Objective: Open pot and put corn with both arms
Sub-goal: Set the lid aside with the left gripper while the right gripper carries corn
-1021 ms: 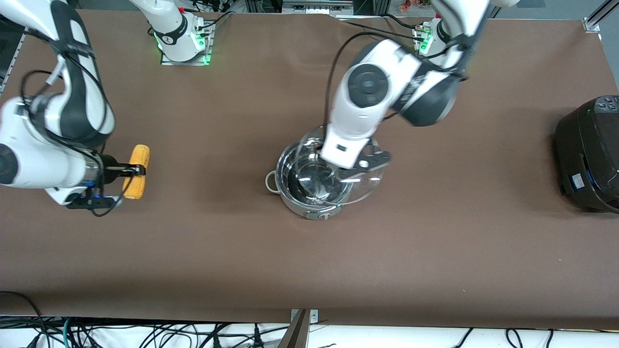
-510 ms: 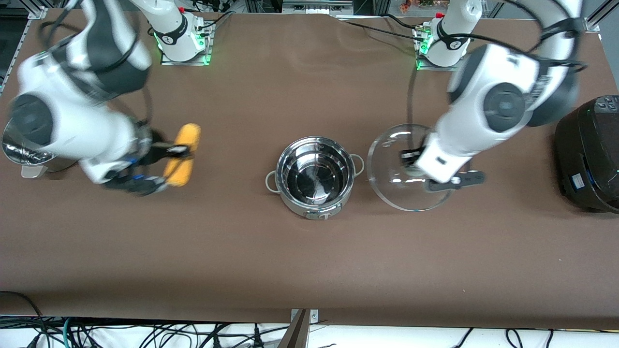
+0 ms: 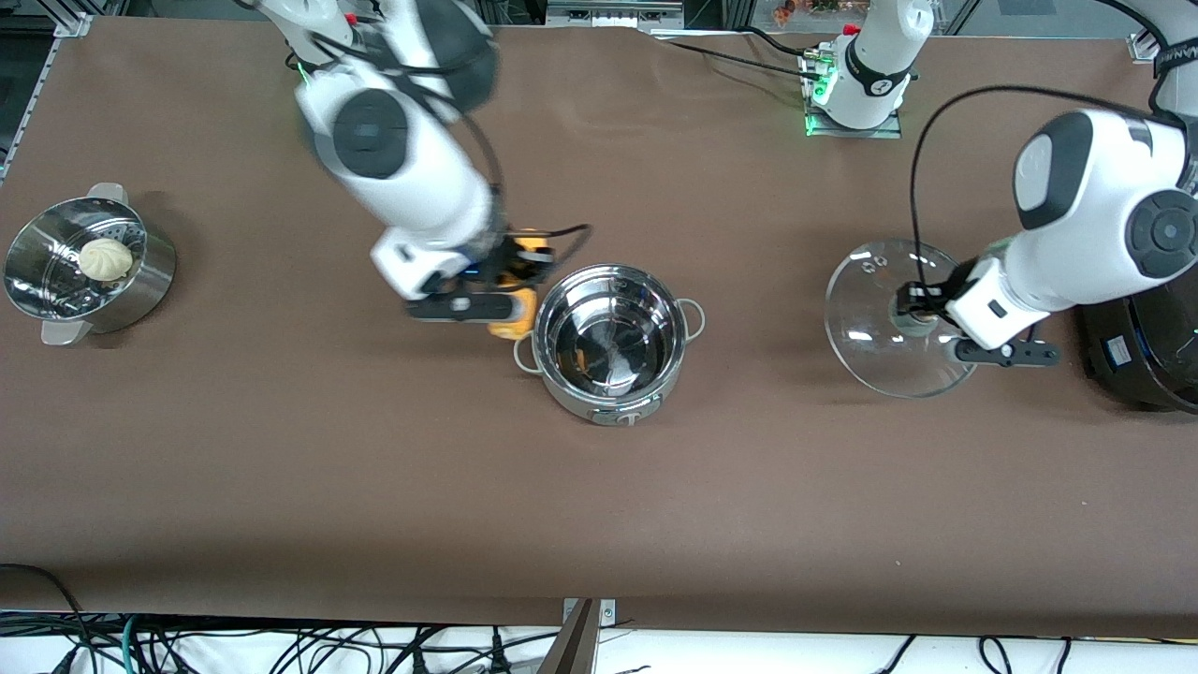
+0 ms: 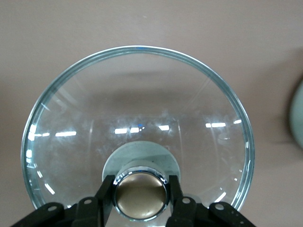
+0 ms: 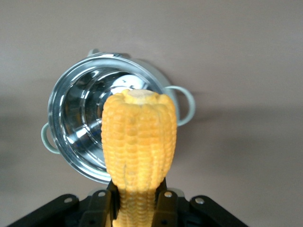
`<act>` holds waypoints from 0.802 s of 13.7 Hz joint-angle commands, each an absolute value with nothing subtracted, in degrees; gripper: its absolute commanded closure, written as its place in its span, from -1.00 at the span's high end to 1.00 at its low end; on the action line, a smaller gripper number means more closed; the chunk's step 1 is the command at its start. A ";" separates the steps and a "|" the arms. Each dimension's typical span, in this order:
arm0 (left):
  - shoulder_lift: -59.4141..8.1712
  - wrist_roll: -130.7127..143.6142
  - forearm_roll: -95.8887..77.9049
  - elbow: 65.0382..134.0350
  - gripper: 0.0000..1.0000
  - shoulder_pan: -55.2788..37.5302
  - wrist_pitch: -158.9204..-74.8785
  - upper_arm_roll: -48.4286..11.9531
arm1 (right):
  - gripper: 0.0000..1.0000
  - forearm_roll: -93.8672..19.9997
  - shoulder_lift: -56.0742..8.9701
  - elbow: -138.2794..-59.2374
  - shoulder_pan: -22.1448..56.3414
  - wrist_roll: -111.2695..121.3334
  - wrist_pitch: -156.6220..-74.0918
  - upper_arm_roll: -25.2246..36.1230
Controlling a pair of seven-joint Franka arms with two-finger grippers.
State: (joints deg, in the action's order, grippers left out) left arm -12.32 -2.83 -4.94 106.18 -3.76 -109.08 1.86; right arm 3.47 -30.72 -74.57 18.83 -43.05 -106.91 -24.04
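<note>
The right gripper (image 3: pixel 510 281) clamps the stiff, light corn (image 5: pixel 138 151) mid-cob beside the open pot (image 3: pixel 608 343), while the left gripper (image 4: pixel 140 189) pinches the fragile, slippery-looking glass lid (image 3: pixel 884 314) by its knob.

Corn (image 3: pixel 517 301) now beside pot (image 3: pixel 608 342), seemingly airborne.

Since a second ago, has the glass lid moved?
Yes. The left gripper carried the lid off the pot toward the black cooker at the left arm's end.
</note>
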 commanded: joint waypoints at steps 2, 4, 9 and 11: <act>-10.10 -9.76 -4.92 118.28 -1.00 -3.25 -123.54 3.69 | -0.78 5.45 -36.20 -71.98 21.79 -44.30 -112.04 -23.82; -12.03 -10.02 -4.92 121.54 -1.00 -3.16 -128.91 3.87 | -0.77 5.45 -38.31 -71.98 22.58 -44.30 -114.94 -23.73; -18.18 -10.02 -5.44 123.92 -1.00 -3.16 -134.30 4.39 | -0.75 6.23 -41.65 -71.98 25.48 -44.30 -118.03 -23.21; -18.81 -10.11 -5.45 123.93 -1.00 -3.16 -134.38 4.31 | -0.75 6.59 -42.62 -71.98 26.19 -44.30 -118.82 -23.03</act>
